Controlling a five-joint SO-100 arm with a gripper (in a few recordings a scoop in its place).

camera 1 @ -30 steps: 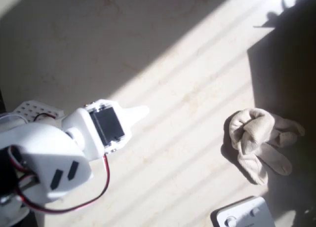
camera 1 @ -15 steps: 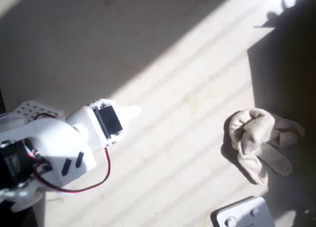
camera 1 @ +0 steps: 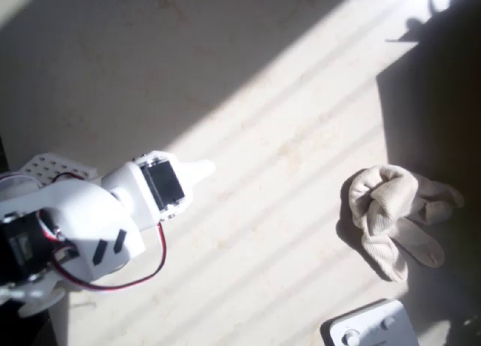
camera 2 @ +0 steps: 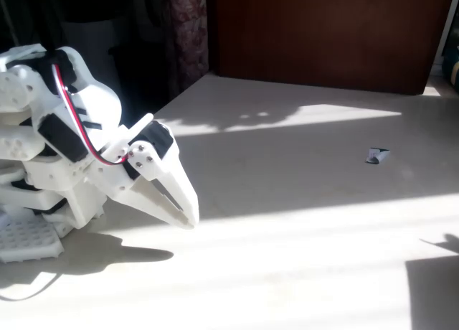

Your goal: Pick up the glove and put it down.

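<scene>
Sunlit bench [camera 1: 248,75]. My jaws [camera 2: 188,214], lower left and closed on nothing, sit well apart from the glove [camera 1: 394,214], crumpled at right.

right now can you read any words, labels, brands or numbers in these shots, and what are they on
No readable text.
Small card far across the table: any print is too small and blurred to read.
Glove, gripper and white block at the lower edge: no markings visible.
</scene>
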